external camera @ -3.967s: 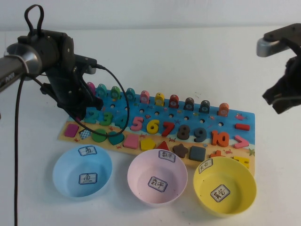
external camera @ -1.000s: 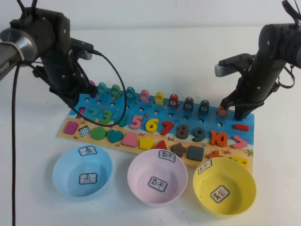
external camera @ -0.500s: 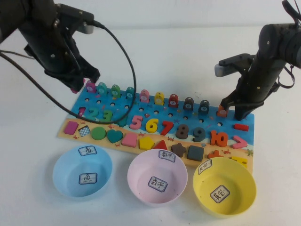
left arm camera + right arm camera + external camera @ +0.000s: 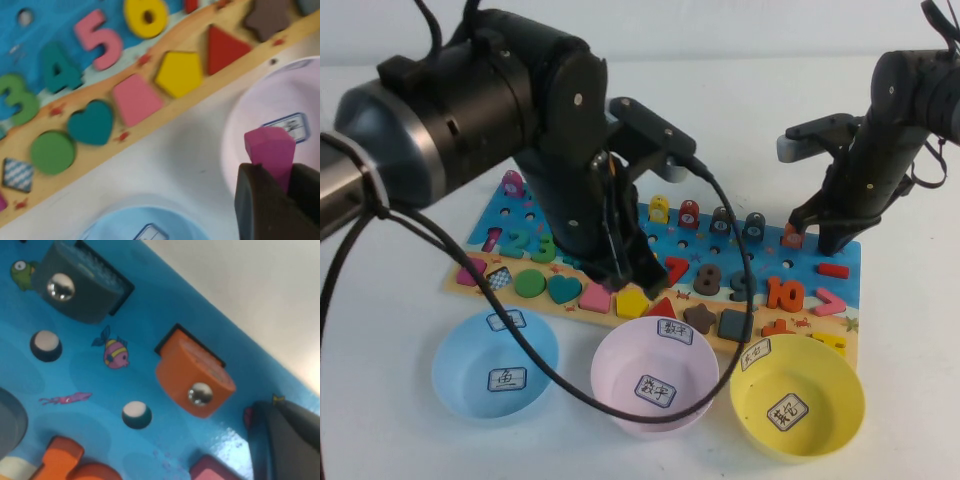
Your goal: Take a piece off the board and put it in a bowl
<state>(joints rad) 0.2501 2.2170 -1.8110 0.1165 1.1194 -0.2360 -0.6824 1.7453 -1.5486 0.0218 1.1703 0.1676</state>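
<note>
The magenta piece (image 4: 272,150) stands on end between the dark fingers (image 4: 260,205) of the left end effector (image 4: 280,192), its long axis running out from the fingers with the free end sticking clear; it hangs over the board's edge by the far rim of the pale pink bowl (image 4: 620,385), above the label on the bowl's wall. The left end effector is closed narrowly on the piece. The left arm (image 4: 520,130) is bent over the middle of the board (image 4: 720,255), its bulky wrist pointing down toward the counter (image 4: 740,110) and hiding several of the digits; its black cable loops down across the pink bowl's front. Beside the pink bowl sit a light blue bowl (image 4: 460,370) on one side and a yellow bowl (image 4: 820,390) on the other. The right end effector (image 4: 815,232) is lowered at the board's far right corner, next to an orange peg (image 4: 192,380); its fingers are together.
</note>
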